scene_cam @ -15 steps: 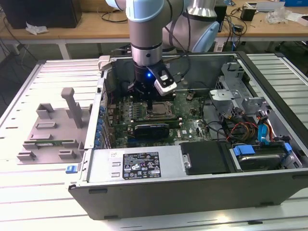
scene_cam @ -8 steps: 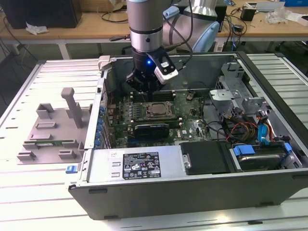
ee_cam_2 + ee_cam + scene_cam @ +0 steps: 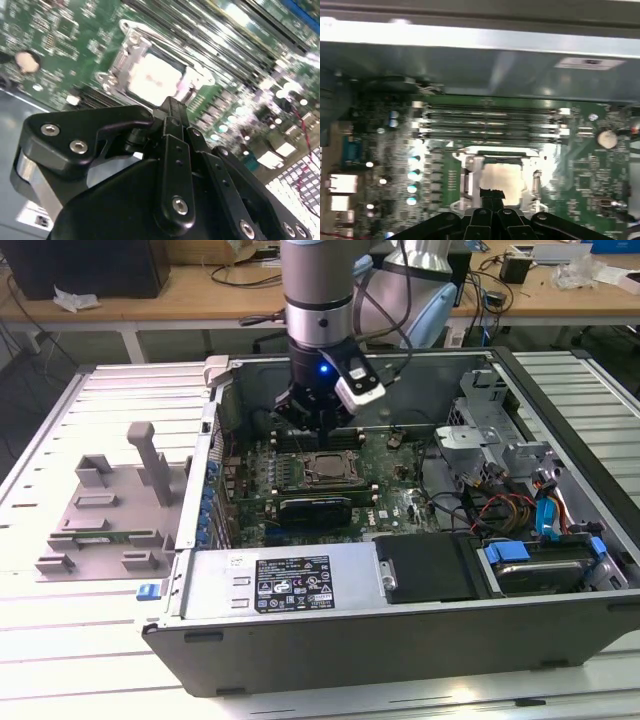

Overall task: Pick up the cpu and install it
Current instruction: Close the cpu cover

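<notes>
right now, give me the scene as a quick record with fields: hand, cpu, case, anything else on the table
hand: inside the computer case, over the motherboard, shut, holding nothing
cpu: silver square lying flat in the socket, just under the hand's tips; contact cannot be told
computer case: open, lying on its side on the table
black card: on the motherboard beside the socket
grey tray: on the table outside the case, at the exterior view's left
</notes>
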